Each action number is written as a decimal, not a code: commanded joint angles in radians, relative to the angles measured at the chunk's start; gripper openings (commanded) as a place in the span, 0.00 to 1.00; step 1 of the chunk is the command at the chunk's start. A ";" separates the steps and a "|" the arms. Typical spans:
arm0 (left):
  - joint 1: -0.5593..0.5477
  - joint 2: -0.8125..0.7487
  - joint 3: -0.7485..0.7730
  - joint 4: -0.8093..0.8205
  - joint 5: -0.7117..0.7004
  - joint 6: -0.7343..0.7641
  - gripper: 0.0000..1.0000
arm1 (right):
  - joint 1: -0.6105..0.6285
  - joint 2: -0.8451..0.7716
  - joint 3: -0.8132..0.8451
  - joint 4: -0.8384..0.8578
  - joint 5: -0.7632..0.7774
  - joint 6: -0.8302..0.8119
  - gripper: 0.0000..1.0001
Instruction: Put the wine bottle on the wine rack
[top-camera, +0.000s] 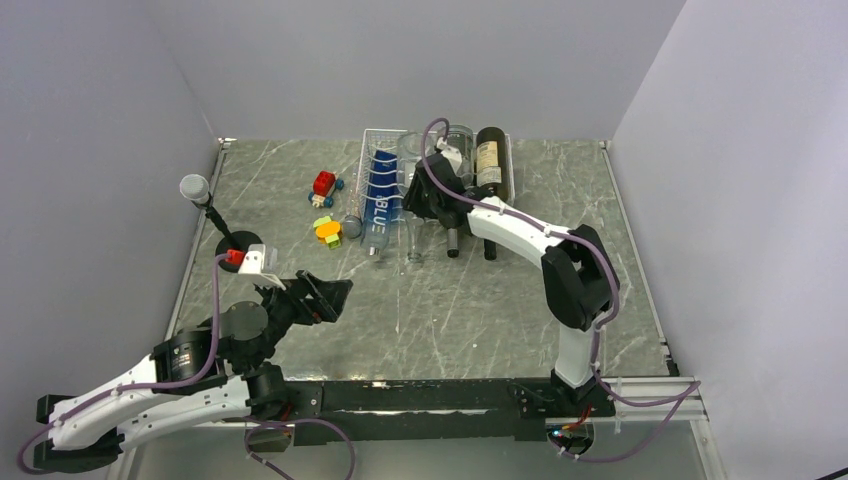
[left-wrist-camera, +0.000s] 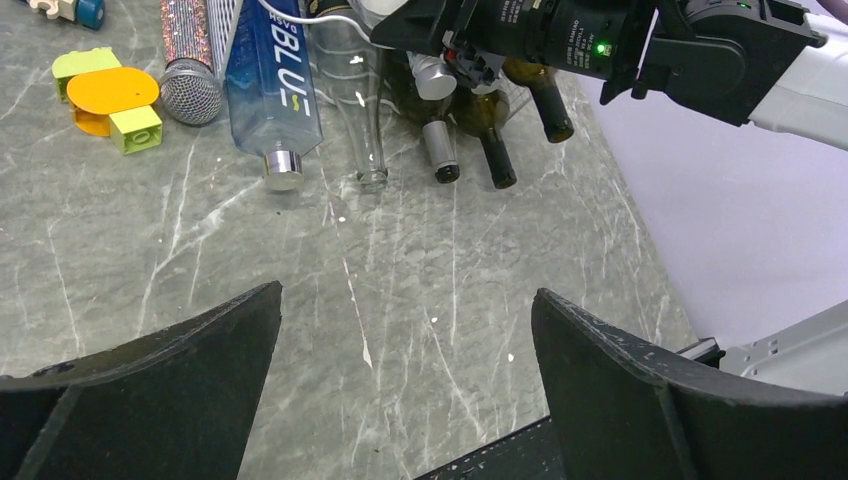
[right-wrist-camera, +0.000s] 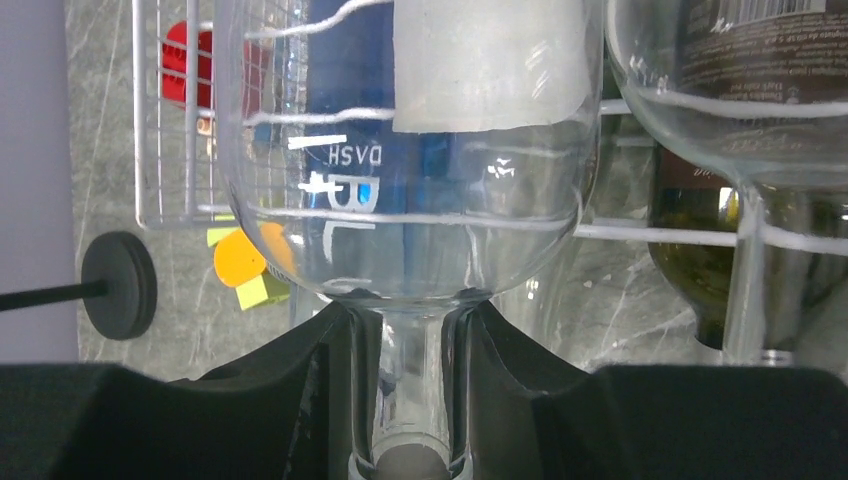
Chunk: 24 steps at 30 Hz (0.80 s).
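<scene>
The white wire wine rack (top-camera: 372, 135) stands at the back middle of the table, with several bottles lying in its grooves. Its wires also show in the right wrist view (right-wrist-camera: 160, 120). My right gripper (top-camera: 438, 190) is shut on the neck of a clear glass wine bottle (right-wrist-camera: 420, 150) with a white label. The fingers (right-wrist-camera: 520, 350) clasp the neck just below the shoulder (right-wrist-camera: 412, 320). The bottle's body (top-camera: 458, 142) lies over the rack between a blue bottle (top-camera: 378, 195) and a dark labelled bottle (top-camera: 490, 160). My left gripper (top-camera: 335, 295) is open and empty over bare table (left-wrist-camera: 405, 295).
A red toy (top-camera: 323, 184) and a yellow-orange toy (top-camera: 327, 231) lie left of the rack. A microphone (top-camera: 195, 187) on a black round stand (top-camera: 240, 245) is at the left edge. Bottle necks (top-camera: 452, 240) stick out toward me from the rack. Walls close three sides.
</scene>
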 joint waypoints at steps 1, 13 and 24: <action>0.002 -0.014 0.017 -0.003 -0.003 -0.014 0.99 | -0.044 -0.030 0.055 0.186 0.131 0.055 0.00; 0.001 -0.008 0.026 -0.005 -0.011 -0.003 0.99 | -0.075 0.051 0.088 0.164 0.143 0.085 0.05; 0.002 -0.013 0.025 -0.008 -0.013 -0.003 0.99 | -0.081 0.070 0.096 0.126 0.124 0.079 0.66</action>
